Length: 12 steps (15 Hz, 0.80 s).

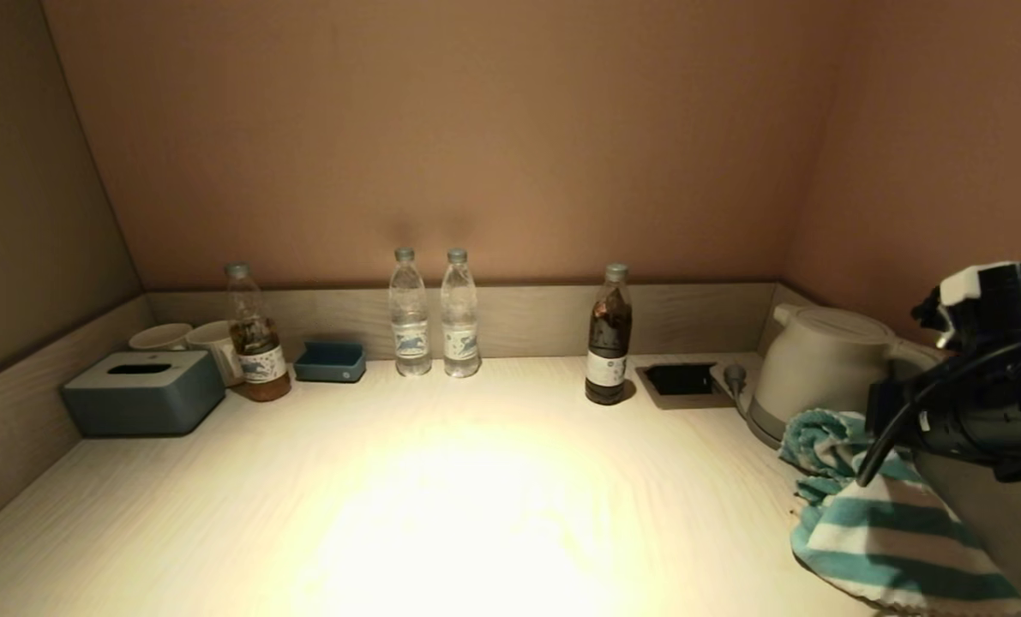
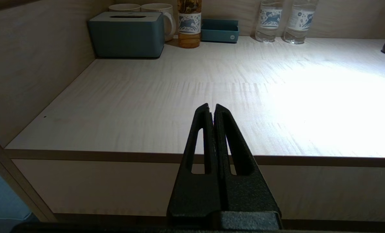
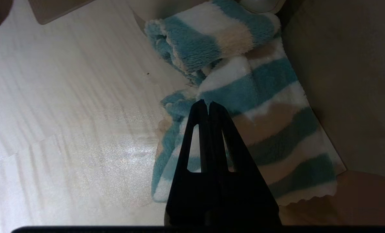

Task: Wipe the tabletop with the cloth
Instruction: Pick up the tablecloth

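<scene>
The cloth [image 1: 887, 531] is a fluffy towel with teal, white and beige stripes. It lies crumpled at the right edge of the pale wooden tabletop [image 1: 441, 497], against the right wall. It also shows in the right wrist view [image 3: 263, 97]. My right gripper [image 3: 208, 103] is shut and empty, hovering over the cloth's left part. My right arm [image 1: 981, 394] hangs above the cloth. My left gripper [image 2: 211, 106] is shut and empty, parked low in front of the table's front edge at the left, out of the head view.
Along the back wall stand a grey-blue tissue box [image 1: 143, 392], two mugs [image 1: 160, 336], a tea bottle [image 1: 257, 343], a small blue tray [image 1: 330, 362], two water bottles [image 1: 410, 313], a dark bottle [image 1: 609, 334], a socket recess [image 1: 681, 379] and a white kettle [image 1: 819, 368].
</scene>
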Available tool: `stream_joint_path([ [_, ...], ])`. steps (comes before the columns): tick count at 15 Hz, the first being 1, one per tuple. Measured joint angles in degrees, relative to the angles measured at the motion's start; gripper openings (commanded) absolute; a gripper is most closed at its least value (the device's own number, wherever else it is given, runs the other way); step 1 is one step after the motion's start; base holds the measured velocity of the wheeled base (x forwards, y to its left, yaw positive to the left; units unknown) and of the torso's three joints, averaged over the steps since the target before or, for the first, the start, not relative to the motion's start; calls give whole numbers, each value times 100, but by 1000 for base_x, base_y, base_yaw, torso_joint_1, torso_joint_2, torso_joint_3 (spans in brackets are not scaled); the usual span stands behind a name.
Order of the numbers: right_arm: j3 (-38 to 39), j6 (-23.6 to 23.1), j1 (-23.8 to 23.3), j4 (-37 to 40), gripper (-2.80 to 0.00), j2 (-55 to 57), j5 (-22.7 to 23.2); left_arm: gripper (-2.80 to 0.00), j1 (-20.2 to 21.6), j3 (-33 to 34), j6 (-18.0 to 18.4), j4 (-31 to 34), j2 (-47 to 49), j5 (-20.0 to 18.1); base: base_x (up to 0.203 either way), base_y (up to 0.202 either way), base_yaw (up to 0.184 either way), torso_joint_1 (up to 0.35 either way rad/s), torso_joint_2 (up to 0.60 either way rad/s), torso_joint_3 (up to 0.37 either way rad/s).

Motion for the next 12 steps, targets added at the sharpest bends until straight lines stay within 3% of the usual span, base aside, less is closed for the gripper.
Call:
stream_joint_path([
  [4, -16, 185, -68, -50, -280, 687, -13, -280, 0, 0, 2, 0, 0, -2, 0, 0, 0, 0, 0, 0],
  [5, -11, 246, -71, -72, 0, 806, -14, -280, 0, 0, 2, 0, 0, -2, 0, 0, 0, 0, 0, 0],
  [12, 195, 296, -60, -372, 0, 979, -11, -280, 0, 0, 2, 2, 0, 0, 0, 0, 0, 0, 0, 0],
])
